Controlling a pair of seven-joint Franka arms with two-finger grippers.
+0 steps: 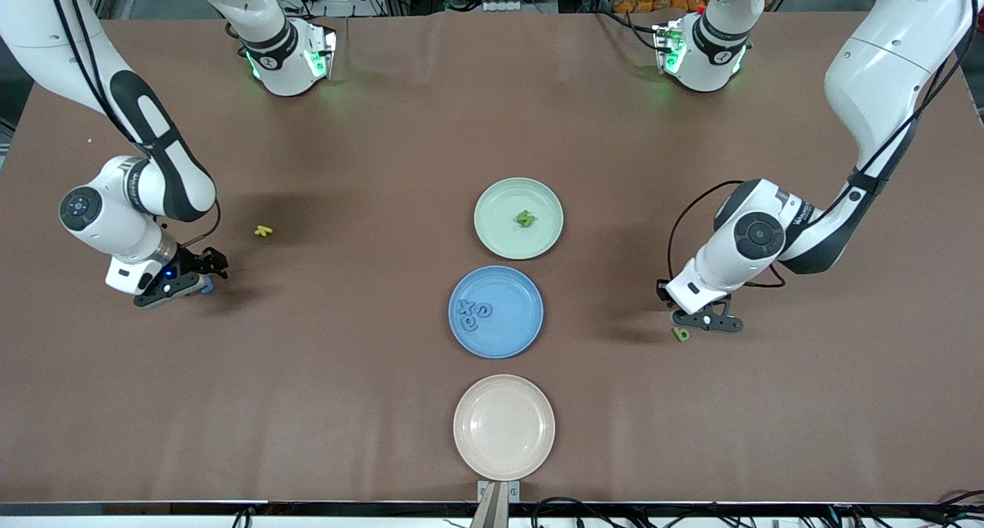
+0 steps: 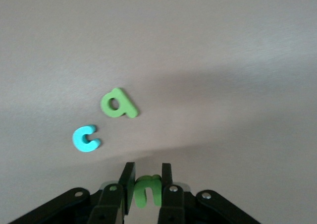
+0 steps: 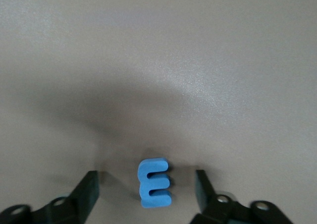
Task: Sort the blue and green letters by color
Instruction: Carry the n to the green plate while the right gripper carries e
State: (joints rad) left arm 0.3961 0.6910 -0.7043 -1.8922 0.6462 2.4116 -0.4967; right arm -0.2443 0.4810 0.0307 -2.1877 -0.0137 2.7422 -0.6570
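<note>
Three plates sit in a row down the middle of the brown surface (image 1: 369, 128): one green plate (image 1: 492, 232) farthest from the front camera, one blue plate (image 1: 513, 337) next, and one pink plate (image 1: 503, 426) nearest the camera. The green plate holds one green letter (image 1: 526, 219). The blue plate holds three blue letters (image 1: 474, 313), bunched together at the edge toward the right arm's end.

The left gripper (image 2: 145, 184) is low over the surface at the left arm's end, its jaws pinching a single green letter "n" (image 2: 147, 189); in the front view the loose green "a (image 1: 681, 333)" shows right at the jaws' tip. In the left wrist view two letters lie loose on the surface just ahead of it: one green "a" (image 2: 118, 104) and one cyan "c" (image 2: 85, 138), near each other but not touching.

The right gripper (image 3: 147, 189) is down at the surface toward the right arm's end, jaws spread on either side of one blue letter "E" (image 3: 154, 182), which stands between them with a gap on each side. In the front view a sliver of this blue shows at the gripper's tip (image 1: 206, 284).

One yellow letter (image 1: 264, 230) lies alone on the surface, near the right gripper and farther from the front camera than it

Counted in all: three green letters, five blue or cyan ones, one yellow
</note>
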